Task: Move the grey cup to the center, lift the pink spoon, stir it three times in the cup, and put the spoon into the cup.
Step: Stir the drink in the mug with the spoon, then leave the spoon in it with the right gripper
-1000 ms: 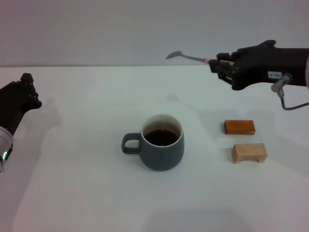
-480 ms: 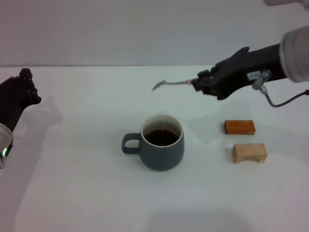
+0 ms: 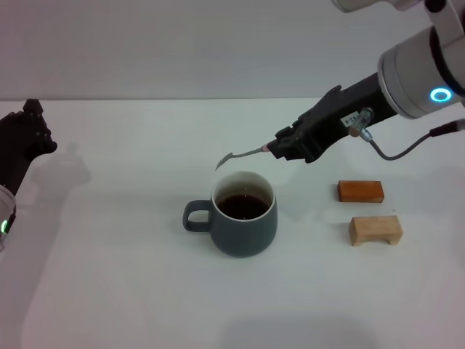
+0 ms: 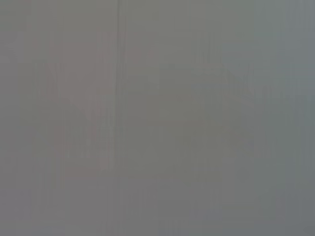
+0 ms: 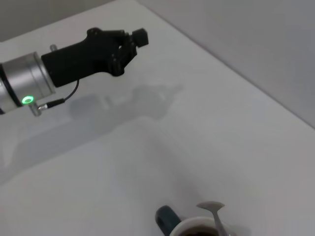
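Two arms show in the head view: the right gripper [image 3: 285,149] reaches in from the upper right on a downward slant toward the middle of the table [image 3: 109,291], while the left gripper [image 3: 35,134] hangs idle at the far left edge, well apart from everything; its fingers are pressed together. The right gripper's fingers are pinched on the pink spoon [image 3: 243,155], gripping it at the handle end, so that only the metal neck and bowl stick out, pointing left and slightly down. One spoon, one cup and two small blocks are in sight. The spoon's silver bowl hovers just above the far left part of the rim of the grey cup [image 3: 244,213], not dipping inside. That cup stands upright near the table's centre, squat and blue-grey with a white inside, its loop handle turned to the left and dark liquid filling it. To its right lie an orange-brown block [image 3: 360,190] and, nearer the camera, a pale wooden block [image 3: 375,230], close together but apart.
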`<state>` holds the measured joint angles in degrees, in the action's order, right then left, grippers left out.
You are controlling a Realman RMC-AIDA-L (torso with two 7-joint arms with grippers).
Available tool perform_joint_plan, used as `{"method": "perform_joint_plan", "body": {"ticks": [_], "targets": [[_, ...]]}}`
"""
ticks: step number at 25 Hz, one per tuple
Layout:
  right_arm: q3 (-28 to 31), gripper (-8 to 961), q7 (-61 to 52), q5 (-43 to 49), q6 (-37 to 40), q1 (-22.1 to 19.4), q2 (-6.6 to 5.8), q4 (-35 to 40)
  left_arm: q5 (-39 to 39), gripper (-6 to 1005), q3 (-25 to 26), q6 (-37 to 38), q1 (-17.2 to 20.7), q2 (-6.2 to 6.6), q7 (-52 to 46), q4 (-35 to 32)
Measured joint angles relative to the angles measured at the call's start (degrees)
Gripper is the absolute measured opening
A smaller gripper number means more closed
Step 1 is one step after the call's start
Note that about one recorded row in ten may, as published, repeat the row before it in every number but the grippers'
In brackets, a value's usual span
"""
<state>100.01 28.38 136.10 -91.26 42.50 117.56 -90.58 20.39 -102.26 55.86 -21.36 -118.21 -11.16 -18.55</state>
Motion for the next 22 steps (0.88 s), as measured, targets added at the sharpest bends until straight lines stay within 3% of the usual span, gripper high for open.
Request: {"method": "perform_joint_plan", "body": {"ticks": [10, 22], "targets": [[0.62, 152, -0.05, 0.12, -5.37, 5.3, -0.59, 2.6, 0.0, -2, 0.58, 0.81, -0.4, -0.1, 0.0, 0.0], [1.93, 152, 0.31, 2.54, -9.63, 6.31, -1.44, 3.21, 0.0, -2, 0.58, 1.26, -0.43, -0.19, 0.0, -0.01]]}}
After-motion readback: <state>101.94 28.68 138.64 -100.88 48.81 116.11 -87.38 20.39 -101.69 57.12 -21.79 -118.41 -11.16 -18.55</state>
